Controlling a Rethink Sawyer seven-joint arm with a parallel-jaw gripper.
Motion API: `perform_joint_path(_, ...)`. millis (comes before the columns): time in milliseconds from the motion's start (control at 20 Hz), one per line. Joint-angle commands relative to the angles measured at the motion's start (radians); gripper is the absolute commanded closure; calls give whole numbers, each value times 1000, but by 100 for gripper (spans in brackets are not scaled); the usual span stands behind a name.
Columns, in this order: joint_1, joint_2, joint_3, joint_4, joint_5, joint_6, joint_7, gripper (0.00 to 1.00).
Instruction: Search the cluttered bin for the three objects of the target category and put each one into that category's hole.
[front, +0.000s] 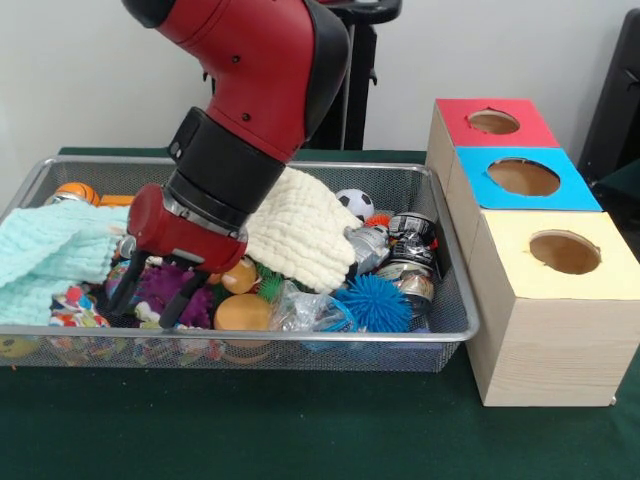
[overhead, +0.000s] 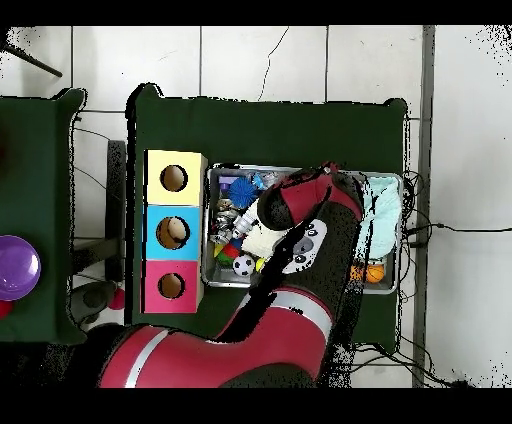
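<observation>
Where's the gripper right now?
Front view: the gripper is down inside the cluttered bin, left of centre, fingers open over the purple spiky toy.

A big cream waffle-weave cloth (front: 300, 228) lies heaped over the clutter, with a mint-green cloth (front: 45, 258) draped at the other end. A small soccer ball (front: 354, 203) sits behind the cream cloth, and a blue spiky ball (front: 374, 303) lies in front of it. A red-topped box (front: 490, 124) and a blue-topped box (front: 522, 179) stand side by side. In the overhead view a purple bowl (overhead: 14, 267) rests on a separate green table (overhead: 35, 150).
</observation>
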Motion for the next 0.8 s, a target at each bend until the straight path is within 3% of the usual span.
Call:
perform_joint_path(50,-24,-15,175,127,62,131,88,0)
perform_joint_path(350,-27,-26,194,152,78,141,95,0)
perform_joint_path(800,-25,29,175,123,70,52,131,0)
